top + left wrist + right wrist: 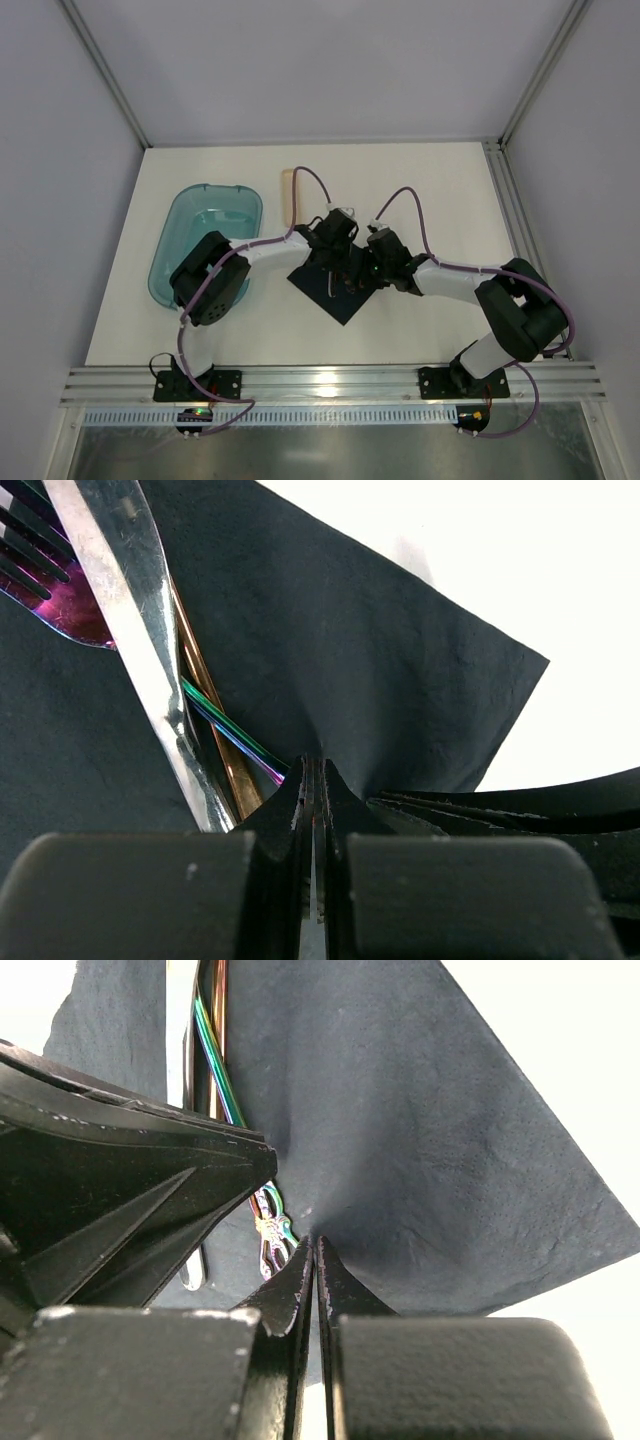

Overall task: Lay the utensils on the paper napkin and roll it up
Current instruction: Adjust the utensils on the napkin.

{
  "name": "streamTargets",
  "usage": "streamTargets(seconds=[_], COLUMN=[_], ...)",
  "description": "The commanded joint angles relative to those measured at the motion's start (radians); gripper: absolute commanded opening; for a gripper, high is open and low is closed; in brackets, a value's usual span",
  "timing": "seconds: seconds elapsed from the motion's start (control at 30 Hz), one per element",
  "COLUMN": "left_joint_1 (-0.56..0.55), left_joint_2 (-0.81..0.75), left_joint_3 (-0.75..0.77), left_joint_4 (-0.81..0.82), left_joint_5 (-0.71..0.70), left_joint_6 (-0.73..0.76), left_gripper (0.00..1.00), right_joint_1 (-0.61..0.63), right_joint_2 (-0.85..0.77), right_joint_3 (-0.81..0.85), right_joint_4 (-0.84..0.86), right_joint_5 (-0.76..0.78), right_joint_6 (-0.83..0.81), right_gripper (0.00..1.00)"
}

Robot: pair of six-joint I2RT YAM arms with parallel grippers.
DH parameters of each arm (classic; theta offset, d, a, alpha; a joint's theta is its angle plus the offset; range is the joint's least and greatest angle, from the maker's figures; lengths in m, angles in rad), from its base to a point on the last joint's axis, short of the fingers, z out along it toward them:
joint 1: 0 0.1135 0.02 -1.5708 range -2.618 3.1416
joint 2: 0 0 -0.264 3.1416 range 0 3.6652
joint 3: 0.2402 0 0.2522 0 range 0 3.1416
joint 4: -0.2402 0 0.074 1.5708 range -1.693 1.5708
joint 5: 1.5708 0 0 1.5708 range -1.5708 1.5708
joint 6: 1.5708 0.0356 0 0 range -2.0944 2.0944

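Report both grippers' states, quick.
Left gripper: closed, pinching the napkin.
Right gripper: closed, pinching the napkin as well.

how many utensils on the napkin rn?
3, bundled together on the napkin: a silver piece, a copper handle beside it, an iridescent fork. Others may be hidden.
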Motion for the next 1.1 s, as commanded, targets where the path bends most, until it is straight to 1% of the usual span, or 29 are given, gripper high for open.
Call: streamTargets(seconds=[0.0,0.33,0.37,0.5,0.57,0.63,0.67,0.7,0.73,0.77,0.8,0.83,0.9,0.93,0.97,1.03,1.07], left_joint_1=[-0.005,-0.005,-0.005,-0.005,-0.005,-0.005,-0.005,-0.007,-0.005,-0.005,-0.005,-0.004,-0.001,0.001,0.005,0.008,0.016], left_joint_2=[0.011,0.000,-0.002,-0.011,-0.028,-0.045,-0.066,-0.083,-0.100,-0.142,-0.166,-0.186,-0.254,-0.281,-0.304,-0.391,-0.419], left_joint_3=[0.028,0.057,0.057,0.057,0.057,0.057,0.059,0.062,0.066,0.068,0.070,0.068,0.068,0.067,0.048,0.010,-0.036], left_joint_4=[-0.026,-0.103,-0.103,-0.095,-0.069,-0.046,-0.046,-0.049,-0.052,-0.065,-0.072,-0.080,-0.121,-0.134,-0.144,-0.158,-0.161], left_joint_5=[-0.044,-0.103,-0.103,-0.082,-0.038,0.004,0.004,0.002,0.002,0.004,-0.008,-0.023,-0.063,-0.074,-0.088,-0.137,-0.152], left_joint_6=[0.023,0.067,0.069,0.072,0.073,0.073,0.072,0.070,0.070,0.072,0.073,0.075,0.084,0.089,0.101,0.106,0.104], left_gripper=[0.00,0.00,0.00,0.00,0.01,0.09,0.13,0.18,0.21,0.27,0.28,0.29,0.34,0.34,0.35,0.40,0.40], right_joint_1=[0.004,0.001,0.001,0.001,0.000,0.001,0.000,0.001,0.001,0.001,0.001,0.003,0.003,0.003,0.004,0.004,0.007], right_joint_2=[-0.011,-0.014,-0.013,-0.011,-0.013,-0.019,-0.023,-0.030,-0.049,-0.063,-0.079,-0.117,-0.146,-0.160,-0.187,-0.217,-0.250], right_joint_3=[-0.010,-0.005,-0.004,-0.002,0.001,0.009,0.024,0.035,0.045,0.065,0.073,0.078,0.084,0.078,0.055,0.023,-0.015], right_joint_4=[-0.007,-0.021,-0.024,-0.027,-0.024,-0.027,-0.036,-0.062,-0.080,-0.100,-0.135,-0.154,-0.206,-0.209,-0.212,-0.217,-0.212], right_joint_5=[0.035,0.035,0.067,0.067,0.056,0.053,0.053,0.053,0.053,0.053,0.056,0.058,0.052,0.020,0.009,-0.006,-0.011], right_joint_6=[0.003,0.004,0.002,0.000,-0.001,-0.010,-0.015,-0.019,-0.023,-0.021,-0.012,0.028,0.106,0.143,0.228,0.330,0.424], right_gripper=[0.04,0.04,0.04,0.04,0.04,0.04,0.05,0.05,0.08,0.11,0.15,0.27,0.36,0.45,0.48,0.54,0.55])
